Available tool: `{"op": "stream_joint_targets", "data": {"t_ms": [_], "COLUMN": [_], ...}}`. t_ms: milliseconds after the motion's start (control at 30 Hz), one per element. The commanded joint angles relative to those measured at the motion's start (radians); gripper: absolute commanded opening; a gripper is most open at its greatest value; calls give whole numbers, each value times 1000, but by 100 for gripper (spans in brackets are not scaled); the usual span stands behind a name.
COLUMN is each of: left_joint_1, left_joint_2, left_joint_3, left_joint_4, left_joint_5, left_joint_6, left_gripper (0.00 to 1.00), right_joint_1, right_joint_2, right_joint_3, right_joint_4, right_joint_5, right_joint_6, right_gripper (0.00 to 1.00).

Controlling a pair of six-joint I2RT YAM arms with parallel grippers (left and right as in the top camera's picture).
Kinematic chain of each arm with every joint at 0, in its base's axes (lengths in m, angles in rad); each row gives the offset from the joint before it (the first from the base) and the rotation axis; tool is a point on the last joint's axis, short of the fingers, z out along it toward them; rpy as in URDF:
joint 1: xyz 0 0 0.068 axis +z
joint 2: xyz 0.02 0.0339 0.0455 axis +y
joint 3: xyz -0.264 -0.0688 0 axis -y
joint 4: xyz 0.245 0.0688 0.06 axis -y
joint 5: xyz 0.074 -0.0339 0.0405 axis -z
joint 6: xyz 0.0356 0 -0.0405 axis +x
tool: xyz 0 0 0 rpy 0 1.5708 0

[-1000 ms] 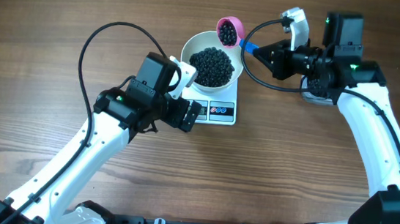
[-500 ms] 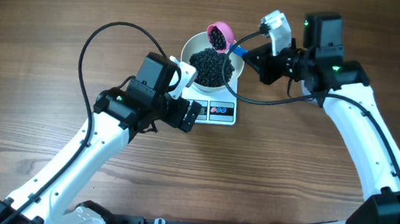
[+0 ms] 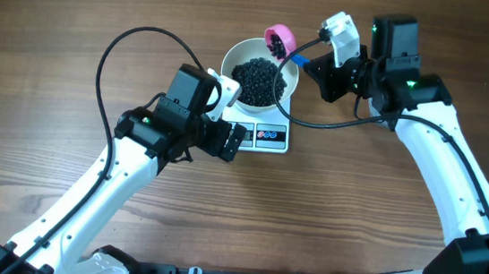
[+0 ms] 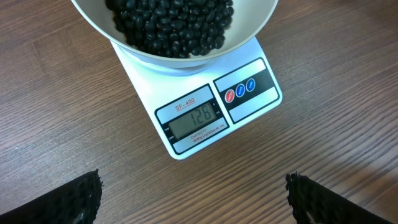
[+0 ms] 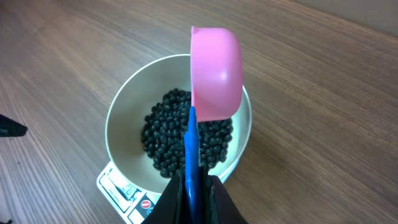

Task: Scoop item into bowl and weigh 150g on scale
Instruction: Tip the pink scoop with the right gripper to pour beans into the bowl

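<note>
White bowl (image 5: 124, 130) sits on the scale (image 4: 205, 118) toward the counter's (image 3: 59, 11) far edge and holds loose black beans (image 3: 259, 80), which look light and likely to roll. The display reads 126. The right gripper (image 5: 193, 186) clamps the pink scoop (image 5: 216, 68) by its blue handle, the sensible hold, over the bowl's rim. The left gripper (image 4: 196, 199) gapes empty near the scale. Bare counter lies all round.

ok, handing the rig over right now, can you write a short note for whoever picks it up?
The left tool is open and empty, hovering in front of the scale.
The right tool is shut on the blue handle of the pink scoop, which is tipped over the bowl.
The bowl sits on the scale with the beans heaped inside.
Done: the display reads 126.
Left: it is short of 150, so add beans in small amounts, then stop. The bean supply is not in view.
</note>
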Motion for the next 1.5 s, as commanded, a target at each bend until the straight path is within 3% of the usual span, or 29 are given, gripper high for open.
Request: {"op": "stream_joint_targets", "data": {"t_ms": [0, 367, 500, 633, 900, 1000, 1067, 1233, 1367, 1467], "left_joint_1": [5, 5, 5, 5, 5, 5, 5, 5, 5, 5], "left_joint_2": [-9, -9, -9, -9, -9, -9, -9, -9, -9, -9], "left_joint_3": [15, 15, 15, 15, 15, 15, 15, 15, 15, 15], "left_joint_4": [3, 3, 3, 3, 3, 3, 3, 3, 3, 3], "left_joint_5": [12, 12, 12, 12, 12, 12, 12, 12, 12, 12], "left_joint_6": [8, 8, 8, 8, 8, 8, 8, 8, 8, 8], "left_gripper": [100, 100, 100, 100, 100, 100, 100, 100, 100, 100], "right_joint_1": [0, 1, 12, 25, 25, 34, 40, 40, 47, 49], "right_joint_2": [-21, -21, -21, -21, -21, -21, -21, -21, -21, -21], "right_joint_3": [3, 3, 3, 3, 3, 3, 3, 3, 3, 3], "right_joint_4": [4, -13, -16, -11, -9, -27, -32, -23, -32, -20], "right_joint_5": [-71, -31, -134, -12, -31, -111, -44, 43, 4, 6], "right_joint_6": [6, 27, 13, 2, 55, -37, -79, 19, -33, 4], "right_gripper": [4, 5, 4, 4, 4, 4, 4, 4, 4, 4]}}
